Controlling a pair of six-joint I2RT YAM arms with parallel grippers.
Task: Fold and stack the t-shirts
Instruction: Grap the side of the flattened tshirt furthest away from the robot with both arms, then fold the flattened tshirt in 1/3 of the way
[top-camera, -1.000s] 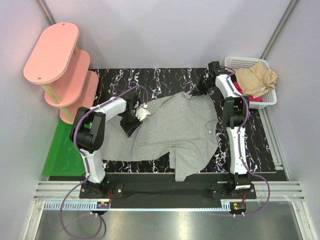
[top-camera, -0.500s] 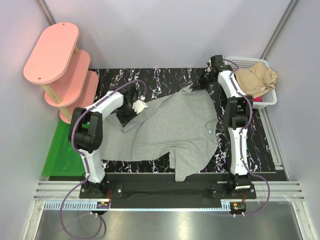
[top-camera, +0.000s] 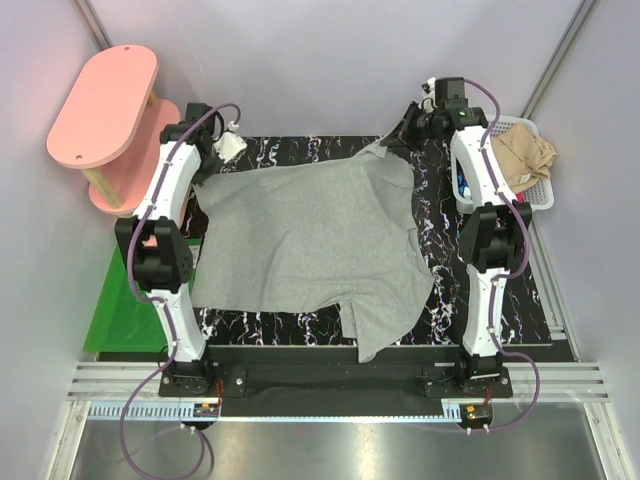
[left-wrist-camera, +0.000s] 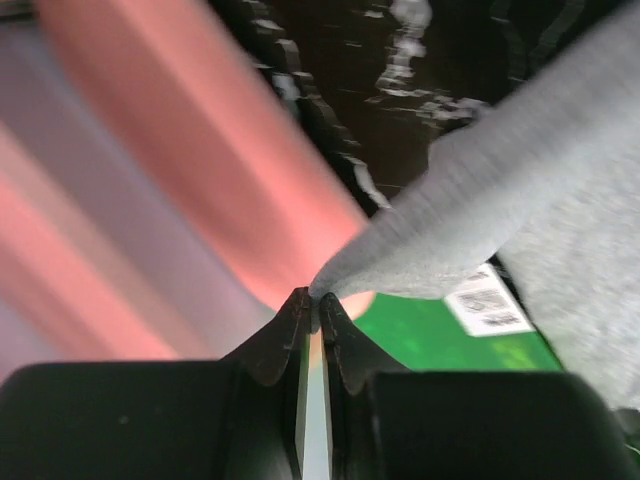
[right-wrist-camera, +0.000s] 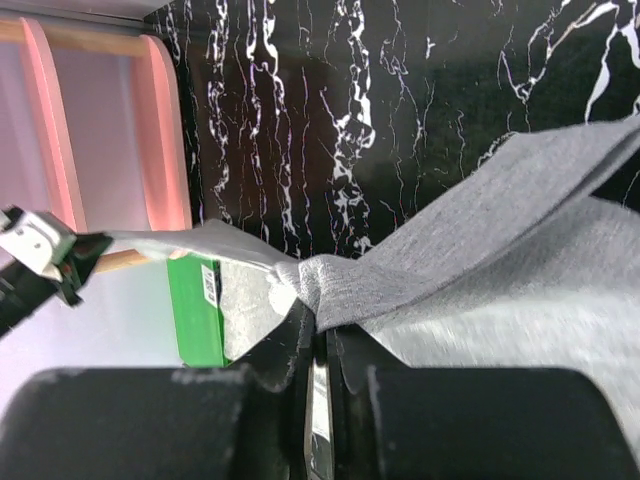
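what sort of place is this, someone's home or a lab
Probably a robot test booth, not a home: plain walls box in a black marbled table, a left arm and right arm are bolted at its near edge, and a pink tiered shelf stands beside it.

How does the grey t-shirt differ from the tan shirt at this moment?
Pose: the grey t-shirt lies spread over the black marbled table; the tan shirt sits crumpled in the white basket.
Handling: the left gripper and right gripper each pinch a far corner of the grey t-shirt; nothing touches the tan shirt.
Colour: heather grey against tan.
Shared: neither is folded yet.
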